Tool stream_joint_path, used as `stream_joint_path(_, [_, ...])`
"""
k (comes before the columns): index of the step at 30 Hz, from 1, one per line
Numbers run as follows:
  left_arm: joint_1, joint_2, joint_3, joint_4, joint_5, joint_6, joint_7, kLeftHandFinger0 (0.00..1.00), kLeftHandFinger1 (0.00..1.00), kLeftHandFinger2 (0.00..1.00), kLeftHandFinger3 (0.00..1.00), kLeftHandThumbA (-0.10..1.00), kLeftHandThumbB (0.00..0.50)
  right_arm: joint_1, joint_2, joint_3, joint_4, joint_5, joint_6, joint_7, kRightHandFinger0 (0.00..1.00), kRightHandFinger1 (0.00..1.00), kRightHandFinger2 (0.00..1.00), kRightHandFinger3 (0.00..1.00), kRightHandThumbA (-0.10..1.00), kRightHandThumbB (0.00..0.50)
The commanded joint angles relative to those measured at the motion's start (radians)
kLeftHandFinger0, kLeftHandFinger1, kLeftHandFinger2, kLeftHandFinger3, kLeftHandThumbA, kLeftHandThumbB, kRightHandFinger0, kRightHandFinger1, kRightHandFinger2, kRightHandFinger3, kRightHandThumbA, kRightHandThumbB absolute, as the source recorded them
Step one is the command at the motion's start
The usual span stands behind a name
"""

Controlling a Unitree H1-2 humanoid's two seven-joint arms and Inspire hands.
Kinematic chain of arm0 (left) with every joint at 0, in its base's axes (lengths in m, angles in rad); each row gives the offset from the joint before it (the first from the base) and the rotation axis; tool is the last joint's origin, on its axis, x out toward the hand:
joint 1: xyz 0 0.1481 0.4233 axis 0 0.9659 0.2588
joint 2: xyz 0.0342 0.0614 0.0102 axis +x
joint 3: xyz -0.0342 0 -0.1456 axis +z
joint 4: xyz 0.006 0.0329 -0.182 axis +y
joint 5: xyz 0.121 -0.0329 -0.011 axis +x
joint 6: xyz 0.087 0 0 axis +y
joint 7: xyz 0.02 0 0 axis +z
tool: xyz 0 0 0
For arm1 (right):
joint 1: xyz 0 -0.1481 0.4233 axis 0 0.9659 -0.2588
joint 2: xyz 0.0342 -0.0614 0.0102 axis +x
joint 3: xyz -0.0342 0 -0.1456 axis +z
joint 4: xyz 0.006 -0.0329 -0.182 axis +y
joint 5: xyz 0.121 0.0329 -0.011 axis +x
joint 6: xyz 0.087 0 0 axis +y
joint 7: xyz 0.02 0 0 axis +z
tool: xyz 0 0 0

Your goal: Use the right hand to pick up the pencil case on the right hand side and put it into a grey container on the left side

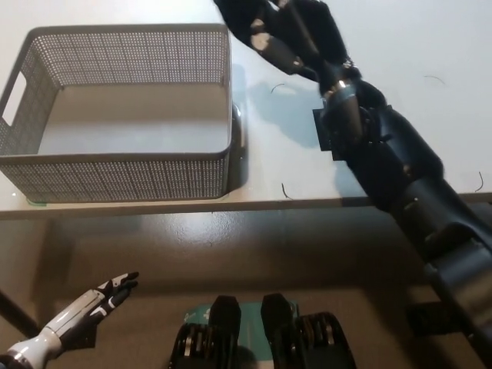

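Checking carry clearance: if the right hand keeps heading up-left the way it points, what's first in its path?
Probably the grey container's near right rim, just left of the right hand. The hand looks raised, so it may pass over; height is unclear.

The container (123,115) sits on the table (400,46) (left part).

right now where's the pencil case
In the head view, the pencil case is held in the black right hand, lifted near the top edge just beyond the grey container's right far corner.
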Motion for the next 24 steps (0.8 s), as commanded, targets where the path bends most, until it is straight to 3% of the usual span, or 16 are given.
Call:
stream_joint_path(1, [0.0, 0.01, -0.006, -0.004, 0.01, -0.005, 0.0, 1.0, 1.0, 1.0, 1.0, 1.0, 0.35, -0.084, 0.058, 0.009, -0.085, -0.003, 0.021, 0.048, 0.0, 0.33, 0.73, 0.71, -0.1, 0.166])
stream_joint_path(2, [0.001, 0.008, -0.009, 0.0, 0.013, -0.008, 0.002, 1.0, 1.0, 1.0, 1.0, 1.0, 0.347, -0.093, 0.079, 0.009, -0.084, 0.0, 0.016, 0.051, 0.0, 0.27, 0.69, 0.62, -0.1, 0.179])
stream_joint_path(4, [0.003, 0.005, -0.013, 0.002, 0.016, -0.006, 0.004, 1.0, 1.0, 1.0, 1.0, 1.0, 0.357, -0.115, 0.128, 0.015, -0.07, 0.001, 0.031, 0.065, 0.0, 0.22, 0.65, 0.58, -0.1, 0.14])
stream_joint_path(6, [0.008, -0.002, -0.017, -0.007, 0.018, 0.005, 0.006, 1.0, 1.0, 1.0, 1.0, 1.0, 0.362, -0.141, 0.175, 0.029, -0.02, -0.024, 0.042, 0.03, 0.0, 0.26, 0.72, 0.67, -0.1, 0.153])
stream_joint_path(9, [0.005, -0.006, -0.028, 0.003, 0.031, -0.001, 0.004, 1.0, 1.0, 1.0, 1.0, 1.0, 0.347, -0.176, 0.227, 0.038, 0.055, -0.027, 0.055, 0.019, 0.0, 0.29, 0.77, 0.72, -0.1, 0.165])
stream_joint_path(11, [0.001, -0.008, -0.034, 0.002, 0.033, 0.0, 0.002, 1.0, 1.0, 1.0, 1.0, 1.0, 0.343, -0.193, 0.246, 0.038, 0.109, -0.024, 0.023, -0.009, 0.0, 0.24, 0.74, 0.69, -0.1, 0.16])
stream_joint_path(12, [-0.002, -0.009, -0.038, 0.002, 0.035, -0.001, 0.001, 1.0, 1.0, 1.0, 1.0, 1.0, 0.327, -0.21, 0.262, 0.037, 0.146, -0.018, 0.023, -0.008, 0.0, 0.23, 0.74, 0.69, -0.1, 0.134])
stream_joint_path(14, [-0.006, -0.006, -0.046, -0.003, 0.035, 0.004, -0.007, 1.0, 1.0, 1.0, 1.0, 1.0, 0.302, -0.236, 0.288, 0.045, 0.201, -0.025, 0.022, -0.027, 0.0, 0.26, 0.74, 0.69, -0.1, 0.159])
stream_joint_path(17, [-0.017, -0.007, -0.054, 0.003, 0.034, 0.0, -0.011, 1.0, 1.0, 1.0, 1.0, 1.0, 0.269, -0.255, 0.308, 0.037, 0.248, -0.012, 0.023, -0.022, 0.0, 0.29, 0.78, 0.74, -0.1, 0.149])
stream_joint_path(21, [-0.025, -0.004, -0.068, -0.006, 0.056, 0.016, -0.011, 1.0, 1.0, 1.0, 1.0, 1.0, 0.285, -0.271, 0.321, 0.045, 0.302, -0.018, 0.033, -0.032, 0.0, 0.3, 0.8, 0.76, -0.1, 0.165])
stream_joint_path(22, [-0.027, -0.004, -0.072, -0.013, 0.057, 0.025, -0.014, 1.0, 1.0, 1.0, 1.0, 1.0, 0.291, -0.268, 0.319, 0.038, 0.307, -0.01, 0.026, -0.037, 0.0, 0.27, 0.74, 0.74, -0.1, 0.187])
stream_joint_path(23, [-0.03, -0.002, -0.075, -0.015, 0.062, 0.028, -0.014, 1.0, 1.0, 1.0, 1.0, 1.0, 0.292, -0.266, 0.321, 0.029, 0.312, -0.001, 0.035, -0.042, 0.02, 0.31, 0.81, 0.85, -0.08, 0.224])
stream_joint_path(24, [-0.033, 0.0, -0.08, -0.021, 0.068, 0.03, -0.014, 1.0, 1.0, 1.0, 1.0, 1.0, 0.299, -0.27, 0.316, 0.028, 0.315, 0.006, 0.077, 0.022, 0.43, 0.81, 1.0, 1.0, 0.49, 0.26])
